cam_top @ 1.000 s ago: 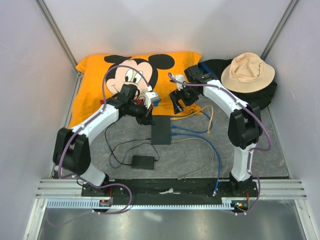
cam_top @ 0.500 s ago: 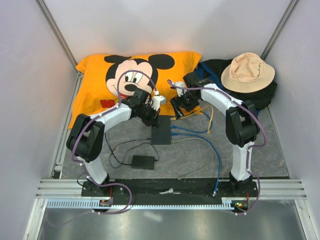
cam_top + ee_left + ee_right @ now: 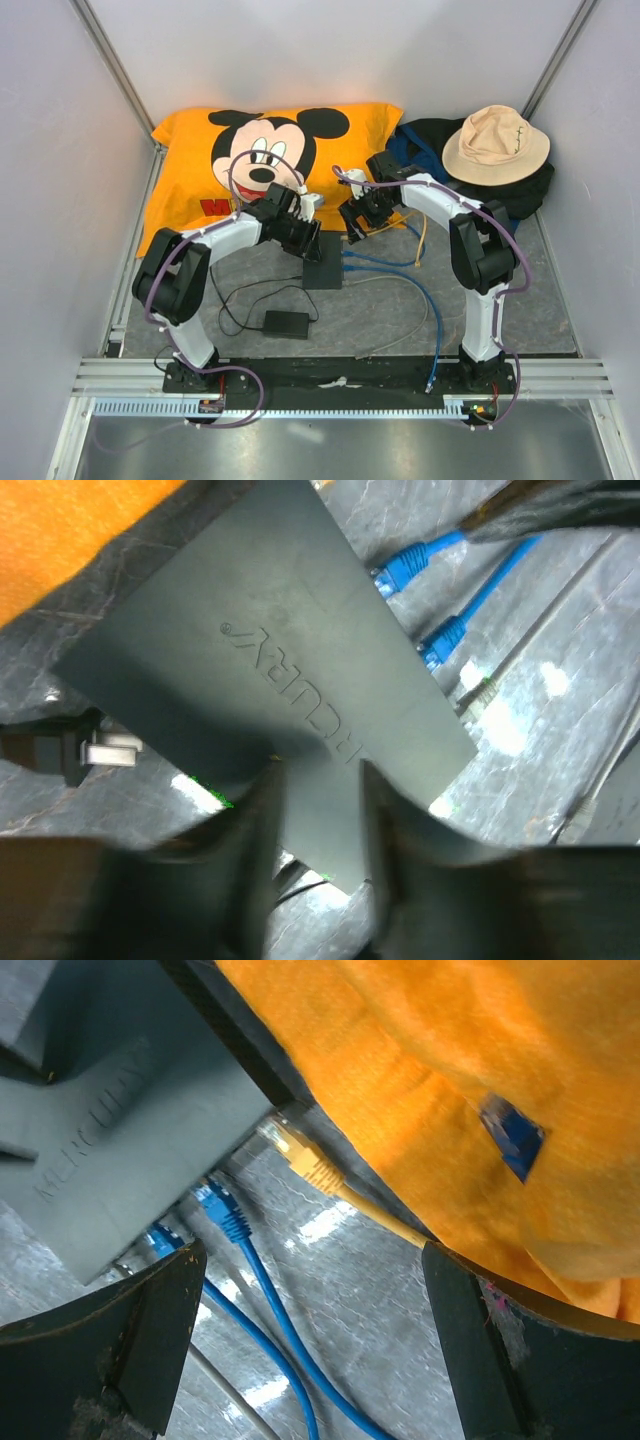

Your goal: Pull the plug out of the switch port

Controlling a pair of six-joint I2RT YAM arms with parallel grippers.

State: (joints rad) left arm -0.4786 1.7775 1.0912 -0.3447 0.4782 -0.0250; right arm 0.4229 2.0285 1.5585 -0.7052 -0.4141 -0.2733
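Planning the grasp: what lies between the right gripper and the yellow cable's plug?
Two blue cables: in the right wrist view they run over the grey mat between the right gripper's fingers and the plug.

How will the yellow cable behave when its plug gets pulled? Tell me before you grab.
Probably floppy: the yellow cable is thin and bends loosely, so it should trail without resisting. Its plug looks small and hard, likely a stiff grip point. The flat switch may slide if unbraced.
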